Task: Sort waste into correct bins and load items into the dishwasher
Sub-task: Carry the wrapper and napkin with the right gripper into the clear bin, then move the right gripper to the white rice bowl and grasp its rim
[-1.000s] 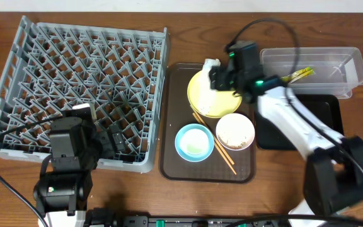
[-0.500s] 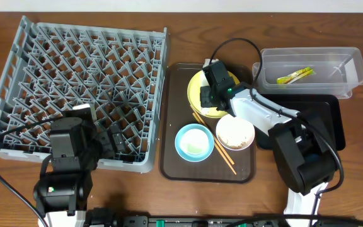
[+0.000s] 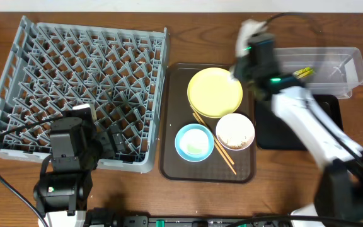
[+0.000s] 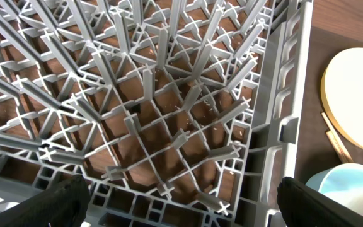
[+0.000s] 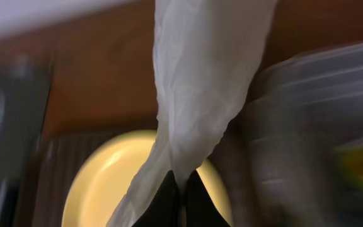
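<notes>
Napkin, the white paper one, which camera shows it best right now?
The right wrist view: the white paper napkin runs down the middle of the frame, pinched by the right end effector at the bottom. Overhead shows only a small blurred white scrap at the arm's tip. The left wrist view misses it.

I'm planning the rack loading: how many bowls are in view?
2: the light blue bowl on the brown tray, and the white bowl beside it on the same tray. None appears hidden.

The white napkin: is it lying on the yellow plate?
No, the white napkin hangs pinched in the right gripper, up off the bare yellow plate.
</notes>
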`<state>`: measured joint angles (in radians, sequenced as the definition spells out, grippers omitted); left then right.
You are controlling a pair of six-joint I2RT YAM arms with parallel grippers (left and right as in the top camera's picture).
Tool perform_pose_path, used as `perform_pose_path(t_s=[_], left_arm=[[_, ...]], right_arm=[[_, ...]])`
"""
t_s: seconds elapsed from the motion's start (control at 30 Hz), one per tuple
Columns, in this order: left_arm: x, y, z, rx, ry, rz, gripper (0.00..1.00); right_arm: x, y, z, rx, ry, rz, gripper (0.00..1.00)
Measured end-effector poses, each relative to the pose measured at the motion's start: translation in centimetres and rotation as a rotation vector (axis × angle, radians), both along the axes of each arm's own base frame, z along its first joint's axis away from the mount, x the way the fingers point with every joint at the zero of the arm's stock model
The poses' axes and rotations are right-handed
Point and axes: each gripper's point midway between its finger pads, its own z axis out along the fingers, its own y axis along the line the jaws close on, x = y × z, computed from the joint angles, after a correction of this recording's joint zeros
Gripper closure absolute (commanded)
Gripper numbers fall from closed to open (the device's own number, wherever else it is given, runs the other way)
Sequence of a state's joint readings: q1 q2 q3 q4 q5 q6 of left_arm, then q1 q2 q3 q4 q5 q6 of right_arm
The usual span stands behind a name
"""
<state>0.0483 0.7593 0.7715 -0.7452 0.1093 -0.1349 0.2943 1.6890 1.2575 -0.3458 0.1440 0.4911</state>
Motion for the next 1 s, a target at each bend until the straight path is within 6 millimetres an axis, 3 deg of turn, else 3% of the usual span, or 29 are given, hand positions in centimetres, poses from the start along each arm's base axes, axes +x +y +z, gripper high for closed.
perform_pose_path(t_s=[0.07, 0.1, 0.17, 0.2, 0.3, 0.37, 0.5, 0.57, 0.87, 1.0], left_arm=[[0.0, 0.0, 0.0, 0.000, 0.000, 0.000, 0.02], [0.0, 0.0, 0.0, 0.000, 0.000, 0.000, 0.02], [0.0, 0.0, 0.0, 0.000, 0.000, 0.000, 0.02], [0.0, 0.0, 0.0, 0.000, 0.000, 0.000, 0.02], [0.0, 0.0, 0.0, 0.000, 0.000, 0.000, 0.02], [0.0, 0.0, 0.0, 0.000, 0.000, 0.000, 0.02], [0.0, 0.0, 0.0, 0.000, 0.000, 0.000, 0.02], [0.0, 0.0, 0.0, 0.000, 0.000, 0.000, 0.02], [0.0, 0.0, 0.0, 0.000, 0.001, 0.000, 0.02], [0.0, 0.0, 0.0, 0.000, 0.002, 0.000, 0.02]], right_arm=[[0.0, -4.5, 2.3, 0.022, -0.034, -0.146, 0.95], [0.0, -5.6, 2.6, 0.028, -0.039, -0.183, 0.88], [0.1, -9.4, 2.9, 0.067, -0.047, -0.322, 0.55], [0.1, -10.8, 2.8, 0.075, -0.045, -0.367, 0.49], [1.0, -13.2, 3.3, 0.116, -0.087, -0.420, 0.45], [1.6, -13.4, 3.8, 0.138, -0.111, -0.381, 0.46], [1.2, -11.2, 3.2, 0.159, -0.059, -0.210, 0.44], [-0.3, -9.2, 2.3, 0.170, 0.016, -0.091, 0.43], [-11.5, 0.3, 0.6, 0.158, 0.342, 0.412, 0.39], [-14.4, 2.9, -0.5, 0.113, 0.425, 0.519, 0.40]])
